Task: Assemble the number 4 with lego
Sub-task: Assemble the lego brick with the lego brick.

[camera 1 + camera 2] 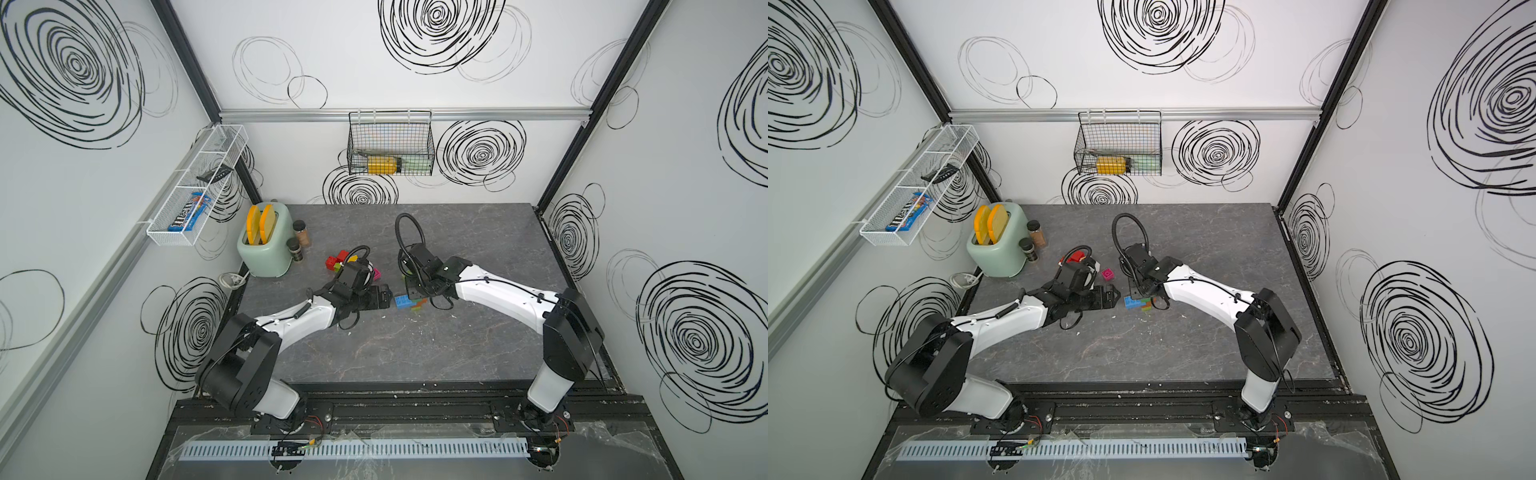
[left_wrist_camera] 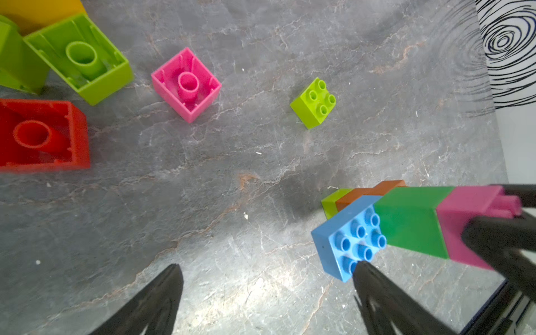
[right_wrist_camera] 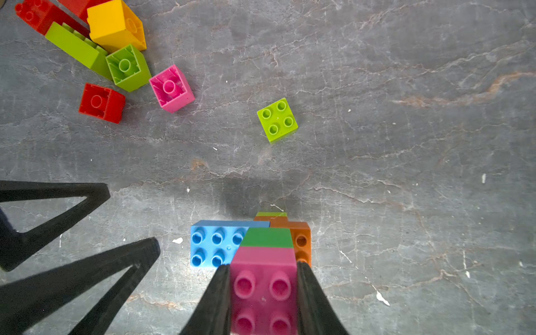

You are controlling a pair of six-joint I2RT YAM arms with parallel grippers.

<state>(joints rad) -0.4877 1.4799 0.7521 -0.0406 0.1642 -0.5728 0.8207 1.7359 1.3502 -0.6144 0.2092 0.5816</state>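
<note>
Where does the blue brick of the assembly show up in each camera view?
Both top views: the blue brick lies mid-table, at the left end of the brick cluster.
Left wrist: lower right of the picture, studs towards the camera.
Right wrist: low centre, touching the green brick.
Shared landmark: the loose pink brick, apart from the cluster.

The left arm (image 1: 291,320) and right arm (image 1: 498,295) both reach forward and bend inward, so their tips nearly meet. The left gripper (image 1: 387,296) sits low with its jaws spread wide. The right gripper (image 3: 262,266) points downward, jaws pinched on a pink brick (image 3: 262,293).
</note>
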